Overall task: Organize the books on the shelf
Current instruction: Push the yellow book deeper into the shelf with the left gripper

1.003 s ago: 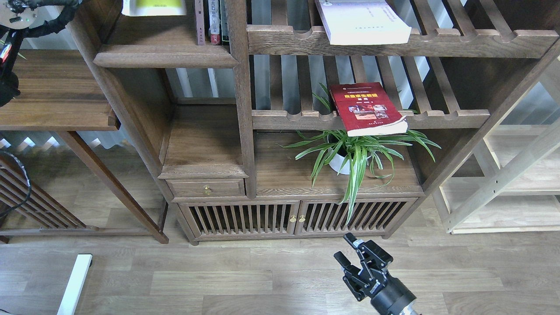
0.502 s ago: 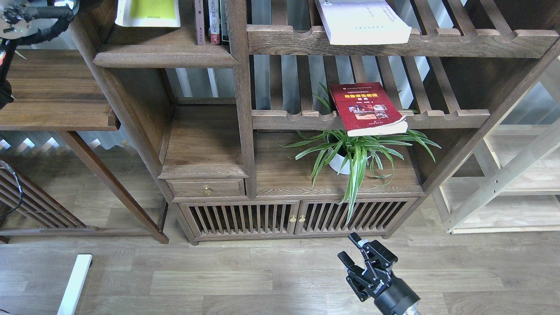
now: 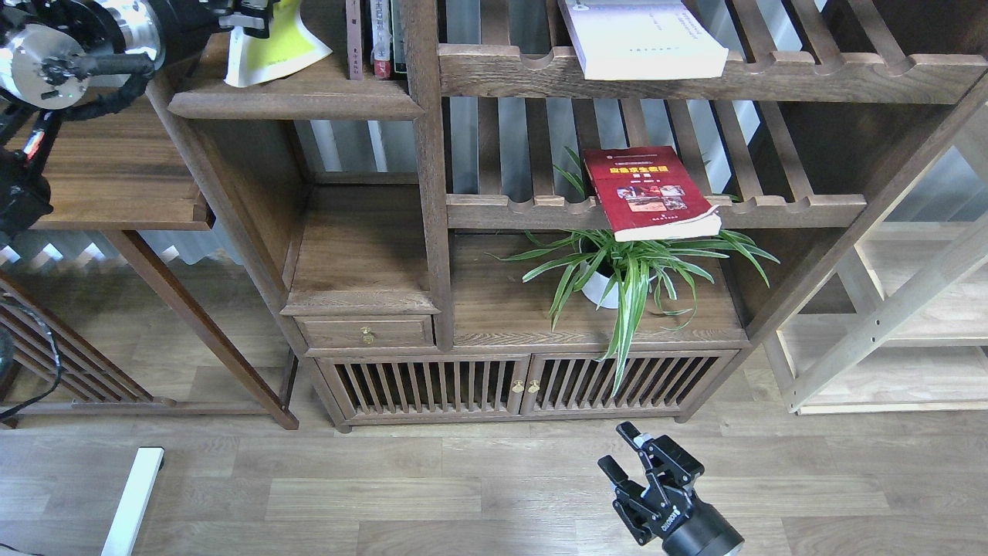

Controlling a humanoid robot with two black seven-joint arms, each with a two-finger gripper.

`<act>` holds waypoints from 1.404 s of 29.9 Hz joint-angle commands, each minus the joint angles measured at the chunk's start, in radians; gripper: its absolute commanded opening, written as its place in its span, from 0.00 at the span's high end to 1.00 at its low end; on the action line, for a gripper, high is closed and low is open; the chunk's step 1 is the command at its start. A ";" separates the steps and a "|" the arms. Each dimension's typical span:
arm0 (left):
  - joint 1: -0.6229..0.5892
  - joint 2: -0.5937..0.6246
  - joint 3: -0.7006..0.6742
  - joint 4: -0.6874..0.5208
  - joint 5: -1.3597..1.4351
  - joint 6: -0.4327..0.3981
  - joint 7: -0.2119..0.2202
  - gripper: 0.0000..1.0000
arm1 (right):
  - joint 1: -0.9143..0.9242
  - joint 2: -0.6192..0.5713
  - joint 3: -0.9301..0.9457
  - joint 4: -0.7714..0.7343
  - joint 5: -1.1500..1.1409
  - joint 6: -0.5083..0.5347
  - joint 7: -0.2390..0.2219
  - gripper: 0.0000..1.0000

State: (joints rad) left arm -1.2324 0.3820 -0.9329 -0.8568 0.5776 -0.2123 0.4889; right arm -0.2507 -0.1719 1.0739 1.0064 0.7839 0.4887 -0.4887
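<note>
The yellow-green and white book [image 3: 272,48] stands tilted on the solid dark shelf [image 3: 293,102] at the top left, its upper edge raised. My left gripper [image 3: 248,14] comes in from the top left and is shut on that upper edge. The red book [image 3: 647,193] lies flat on the middle slatted shelf and overhangs its front rail. The pale lavender-white book [image 3: 641,38] lies flat on the upper slatted shelf. My right gripper [image 3: 627,446] is open and empty, low over the floor in front of the cabinet.
Narrow upright books [image 3: 378,38] stand at the right end of the solid shelf, against the post. A potted spider plant [image 3: 617,274] sits under the red book. A pale wood rack [image 3: 911,309] stands at the right, a dark side table [image 3: 100,170] at the left.
My left arm has moved down, and the yellow-green book has gone from lying flat to tilted up. My right gripper has sunk slightly lower.
</note>
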 commanded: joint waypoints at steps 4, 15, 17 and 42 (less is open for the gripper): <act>-0.019 0.012 -0.064 0.018 0.013 -0.027 0.000 0.99 | -0.009 0.000 0.000 0.001 0.000 0.000 0.000 0.31; -0.009 0.001 -0.083 0.022 -0.001 -0.010 0.000 0.69 | -0.021 -0.005 0.001 0.000 -0.002 0.000 0.000 0.30; 0.002 0.006 -0.083 0.022 -0.001 -0.010 0.000 0.64 | -0.021 -0.005 0.001 0.001 -0.002 0.000 0.000 0.30; 0.004 -0.135 -0.105 0.005 -0.108 -0.012 0.000 0.44 | -0.030 0.003 -0.003 0.001 -0.009 0.000 0.000 0.30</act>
State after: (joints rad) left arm -1.2219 0.2948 -1.0196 -0.8505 0.4896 -0.2225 0.4885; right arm -0.2776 -0.1696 1.0707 1.0075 0.7758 0.4887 -0.4887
